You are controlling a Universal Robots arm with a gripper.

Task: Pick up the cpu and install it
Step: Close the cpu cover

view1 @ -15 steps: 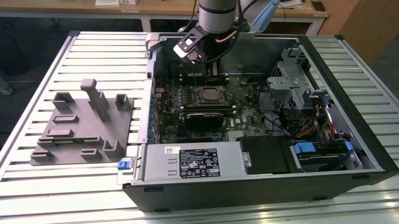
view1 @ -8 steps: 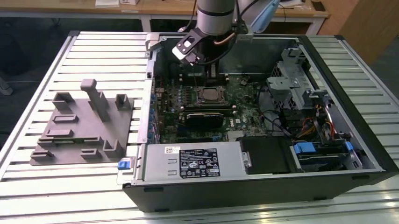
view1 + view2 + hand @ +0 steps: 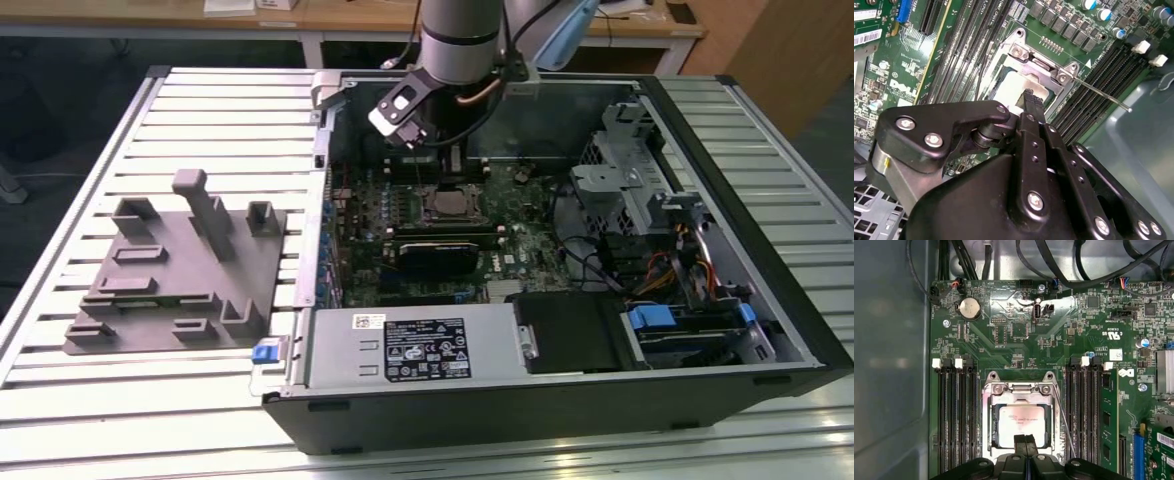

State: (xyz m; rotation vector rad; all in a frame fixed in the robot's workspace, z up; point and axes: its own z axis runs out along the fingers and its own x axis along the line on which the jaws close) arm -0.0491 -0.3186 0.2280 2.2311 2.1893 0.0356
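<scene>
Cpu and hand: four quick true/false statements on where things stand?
1. The silvery-white square cpu lies in the metal-framed motherboard socket. True.
2. The black robot hand has its fingers spread wide. False: they are closed together, tips at the cpu's edge.
3. The grey plastic fixture block sits inside the black computer case. False: it rests on the slatted metal table, at the exterior view's left of the case.
4. Rows of black memory slots flank the socket on both sides. True.
</scene>
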